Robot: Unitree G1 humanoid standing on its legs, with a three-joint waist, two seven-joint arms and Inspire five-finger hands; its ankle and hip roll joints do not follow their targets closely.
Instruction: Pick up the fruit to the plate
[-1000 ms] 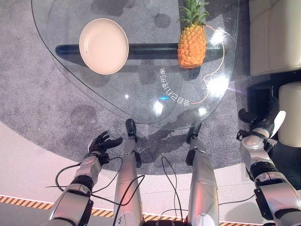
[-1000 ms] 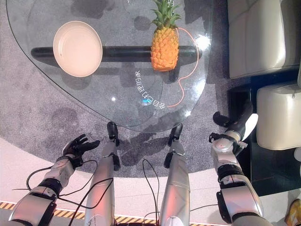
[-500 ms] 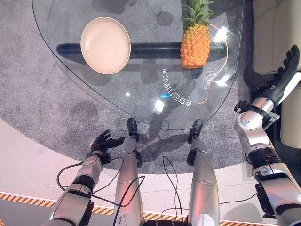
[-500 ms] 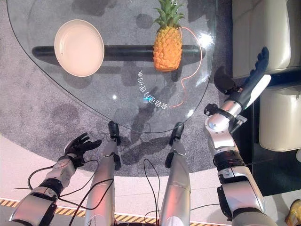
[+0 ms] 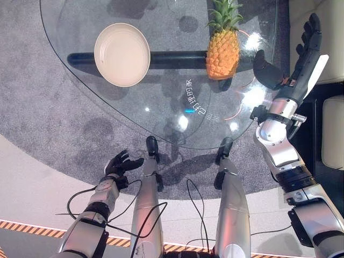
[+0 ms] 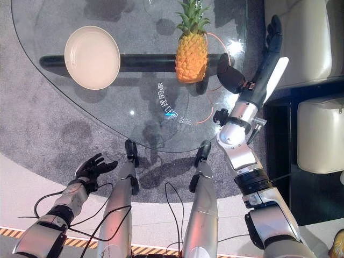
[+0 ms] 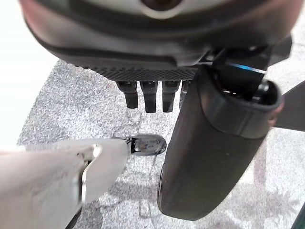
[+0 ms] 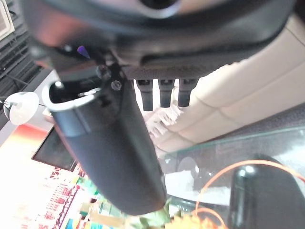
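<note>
A pineapple [image 5: 222, 47] with a green crown lies on the glass table [image 5: 161, 107], at its right side. A cream plate [image 5: 122, 54], with nothing on it, lies to the pineapple's left. My right hand [image 5: 298, 56] is raised over the table's right edge, just right of the pineapple and apart from it, fingers straight and thumb spread. Past that thumb [image 8: 114, 157], the right wrist view catches a sliver of the pineapple [image 8: 190, 222]. My left hand [image 5: 119, 164] hangs low over the carpet, near the table's front edge, fingers relaxed and holding nothing.
An orange cord [image 5: 248, 86] loops on the glass by the pineapple. A dark bar [image 5: 166, 58] runs under the glass from plate to pineapple. Cream sofa cushions [image 5: 317, 32] stand close at the right. Grey carpet [image 5: 43, 107] lies below.
My right arm has swung up and leftward from beside the sofa to the table's right edge, close to the pineapple. The left hand has barely moved. The camera has shifted slightly.
</note>
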